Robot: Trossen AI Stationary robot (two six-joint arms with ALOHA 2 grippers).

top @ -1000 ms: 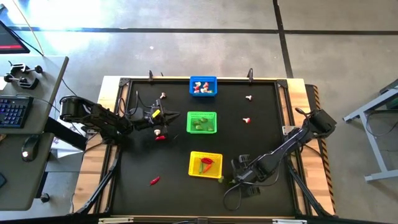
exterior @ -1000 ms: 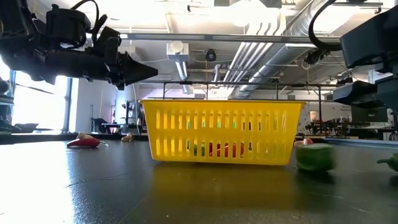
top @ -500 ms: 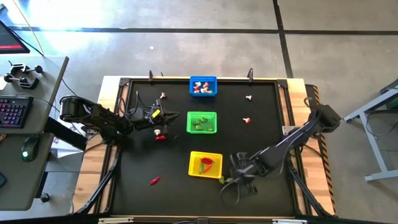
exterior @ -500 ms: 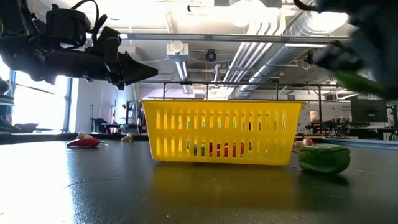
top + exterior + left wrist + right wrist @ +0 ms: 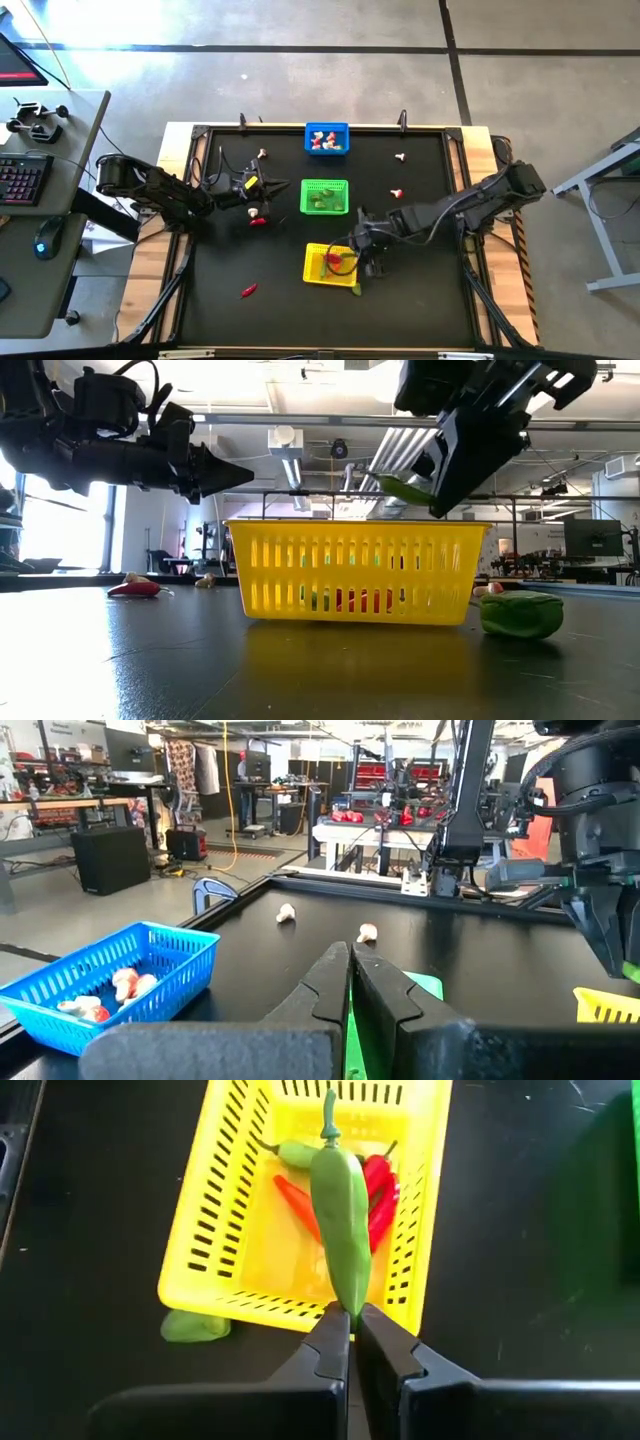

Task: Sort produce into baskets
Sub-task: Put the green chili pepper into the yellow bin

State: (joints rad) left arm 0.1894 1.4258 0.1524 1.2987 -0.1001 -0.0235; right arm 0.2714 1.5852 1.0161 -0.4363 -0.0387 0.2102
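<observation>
A green chilli (image 5: 340, 1215) hangs above the yellow basket (image 5: 318, 273), gripped at its tip by the right pincer (image 5: 350, 1320), whose fingers are clamped tight on it. In the low view the chilli (image 5: 405, 488) sticks out level from the pincer (image 5: 440, 495) over the basket's rim (image 5: 355, 527). The yellow basket sits near the middle of the tabletop's (image 5: 420, 310) front half and holds red chillies (image 5: 378, 1195) and another green one (image 5: 295, 1152). A plump green pepper lies on the tabletop just beside the basket's front right corner.

The green basket (image 5: 324, 197) stands in the centre of the tabletop with green pieces inside. The blue basket (image 5: 327, 139) stands at the middle of the far edge and holds white-and-red mushroom bits (image 5: 120, 985).

Loose produce is scattered about: two mushroom bits (image 5: 398, 175) towards the far right corner, one mushroom bit (image 5: 261, 154) towards the far left, a red piece (image 5: 257, 220) left of the green basket, and a red chilli (image 5: 248, 290) near the front left.

The left pincer (image 5: 285, 184) hovers just left of the green basket, its fingers pressed together and holding nothing. Beyond the tabletop's left edge stands a desk with a keyboard (image 5: 22, 181).
</observation>
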